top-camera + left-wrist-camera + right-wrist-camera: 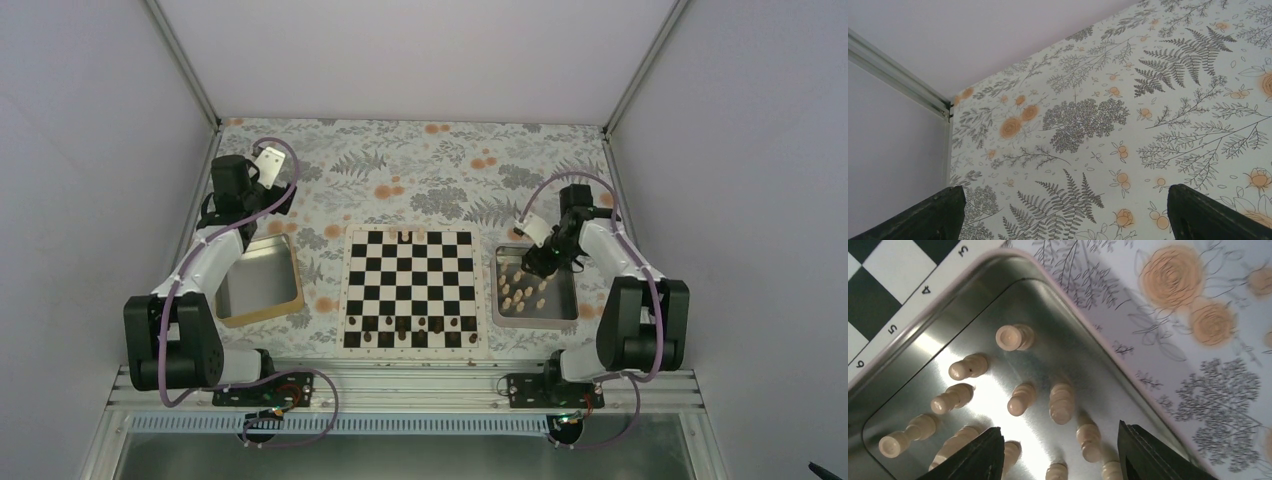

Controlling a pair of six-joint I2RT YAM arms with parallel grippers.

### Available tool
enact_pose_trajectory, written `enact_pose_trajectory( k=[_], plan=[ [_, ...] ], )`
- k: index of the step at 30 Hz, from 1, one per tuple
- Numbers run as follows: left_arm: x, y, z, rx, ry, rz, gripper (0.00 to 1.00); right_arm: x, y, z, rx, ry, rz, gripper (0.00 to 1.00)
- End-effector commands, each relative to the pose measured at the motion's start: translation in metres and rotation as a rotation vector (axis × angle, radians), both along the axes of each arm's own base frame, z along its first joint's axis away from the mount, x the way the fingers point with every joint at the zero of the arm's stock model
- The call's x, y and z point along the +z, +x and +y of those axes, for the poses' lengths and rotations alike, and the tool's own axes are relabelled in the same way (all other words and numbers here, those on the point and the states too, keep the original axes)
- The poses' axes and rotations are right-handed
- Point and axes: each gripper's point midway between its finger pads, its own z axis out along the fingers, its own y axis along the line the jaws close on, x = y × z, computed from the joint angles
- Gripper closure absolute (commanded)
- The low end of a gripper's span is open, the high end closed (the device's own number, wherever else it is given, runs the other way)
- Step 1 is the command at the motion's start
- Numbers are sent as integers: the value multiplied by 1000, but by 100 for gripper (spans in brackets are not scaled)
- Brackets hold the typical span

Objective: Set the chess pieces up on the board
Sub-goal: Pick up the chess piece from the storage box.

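Note:
The board (410, 288) lies at the table's middle, its side edge showing in the right wrist view (878, 285). Several pale chess pieces (522, 290) stand in the steel tray (536, 320) to the board's right. My right gripper (541, 262) hangs low over that tray, closing (1060, 450), fingers (973, 455) either side of a few upright pieces (1089, 437) and touching none. Three small pieces (398, 236) stand on the board's far row. My left gripper (268, 160) is raised at the far left, wide open (1063, 220) over bare cloth.
Dark chessmen (415, 328) line the board's near rows. A second, wood-rimmed tray (292, 262) sits left of the board under the left arm. A floral cloth (440, 170) covers the table; enclosure walls and metal posts (898, 75) border it.

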Motion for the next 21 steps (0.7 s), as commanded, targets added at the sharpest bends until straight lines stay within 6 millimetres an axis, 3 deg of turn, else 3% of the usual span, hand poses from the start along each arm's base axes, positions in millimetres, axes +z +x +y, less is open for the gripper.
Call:
enact_pose_trajectory(
  k=[1,10,17,21],
  plan=[
    [0,2,-1,-15,2,-2,0,-11,-4,5,8,31,29,41],
    [-3,3,1,-6,7,2,0,-26,3,8,1,45,41,45],
    [-6,4,1,-7,8,8,0,-34,6,9,-10,49,48,56],
    [-9,5,1,-7,8,15,0,-36,7,8,-15,42,49,69]
  ],
)
